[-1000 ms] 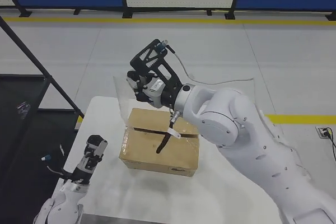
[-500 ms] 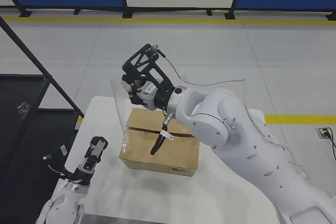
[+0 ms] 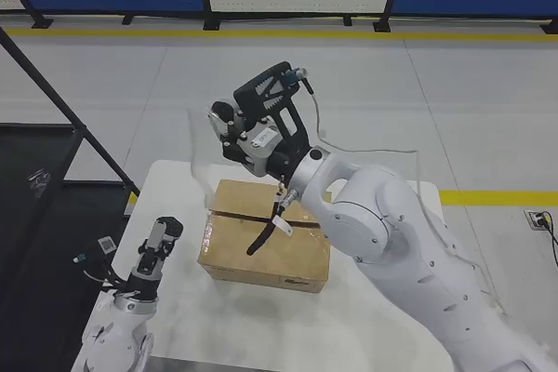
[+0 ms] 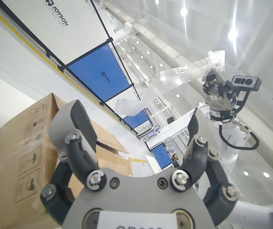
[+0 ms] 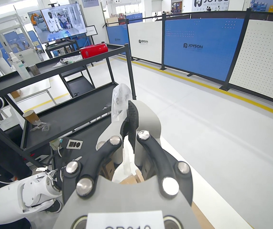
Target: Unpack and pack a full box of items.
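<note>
right tool [image 5: 126,113] tight on clear film [image 5: 119,96]

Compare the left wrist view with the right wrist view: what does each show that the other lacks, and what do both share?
Left wrist view: the left gripper, open, and the printed side of the cardboard box. Right wrist view: a black rack holding a red container and a paper cup. Both: the right gripper shut on clear plastic film, and part of the cardboard box.
</note>
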You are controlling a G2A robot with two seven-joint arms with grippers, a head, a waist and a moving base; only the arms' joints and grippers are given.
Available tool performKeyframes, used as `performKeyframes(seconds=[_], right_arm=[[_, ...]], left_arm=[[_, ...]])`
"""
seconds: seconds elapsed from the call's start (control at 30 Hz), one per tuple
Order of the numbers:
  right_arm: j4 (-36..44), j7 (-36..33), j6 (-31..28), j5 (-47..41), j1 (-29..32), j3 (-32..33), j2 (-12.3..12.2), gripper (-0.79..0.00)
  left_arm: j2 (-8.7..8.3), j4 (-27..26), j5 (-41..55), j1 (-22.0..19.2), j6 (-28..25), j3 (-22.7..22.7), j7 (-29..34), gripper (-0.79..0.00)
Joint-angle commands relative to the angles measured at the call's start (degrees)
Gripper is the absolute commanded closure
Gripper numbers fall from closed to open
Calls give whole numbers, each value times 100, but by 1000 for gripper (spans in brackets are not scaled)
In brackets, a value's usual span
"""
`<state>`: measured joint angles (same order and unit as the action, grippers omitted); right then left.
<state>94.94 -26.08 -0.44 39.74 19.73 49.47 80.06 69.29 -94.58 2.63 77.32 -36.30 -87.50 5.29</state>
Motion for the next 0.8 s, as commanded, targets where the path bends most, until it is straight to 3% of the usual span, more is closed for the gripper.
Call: performKeyframes(seconds=[0.0,0.47,0.77], right_arm=[[12,28,2,-8,20,31,11,0],[245,67,-1,76,239,194,78,0],[305,27,-39,112,355,269,118,0]], left_arm=[[7,-26,196,-6,14,57,103,-776],[41,233,1438,-291,74,610,1418,-579],[64,516,2318,-522,120,736,1964,-391]])
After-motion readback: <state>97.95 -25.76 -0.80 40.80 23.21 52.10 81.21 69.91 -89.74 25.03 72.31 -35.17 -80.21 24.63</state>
